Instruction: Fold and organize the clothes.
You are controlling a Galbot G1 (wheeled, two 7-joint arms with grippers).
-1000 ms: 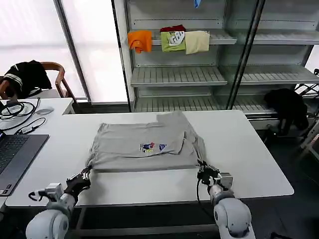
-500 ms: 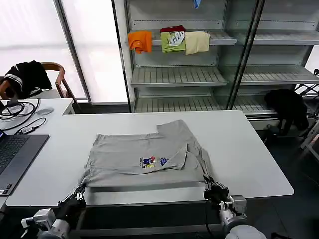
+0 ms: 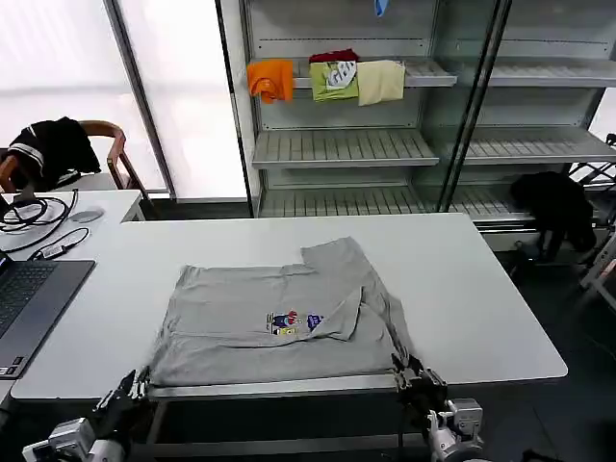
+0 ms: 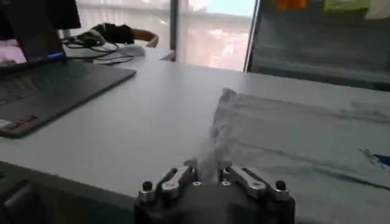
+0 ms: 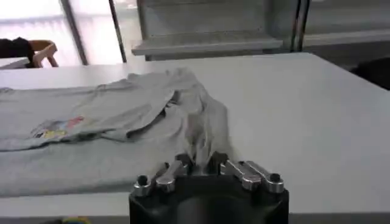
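Lay flat on the white table (image 3: 462, 289), the light grey T-shirt (image 3: 279, 322), chest print facing up near the table's middle, with its near hem drawn right to the table's 6 o'clock edge. Pinched at the hem's 7 o'clock corner by the left gripper (image 3: 133, 387), fingers (image 4: 177, 178) closed tight on a bunched tuft of cloth. Pinched at the 5 o'clock corner by the right gripper (image 3: 416, 377), fingers (image 5: 172, 175) likewise clamped on a gathered fold of fabric. Both grippers sat just above the near table edge. Bunched and overlapped along the shirt's 3 o'clock side, one sleeve folded inward toward the print. Rested at the table's 9 o'clock side, an open laptop (image 3: 29, 303), with cables (image 3: 34, 214) beyond it at 10 o'clock. Stood behind the table at 12 o'clock, a shelf unit (image 3: 346, 144) bearing folded orange, green and cream garments (image 3: 327, 79).
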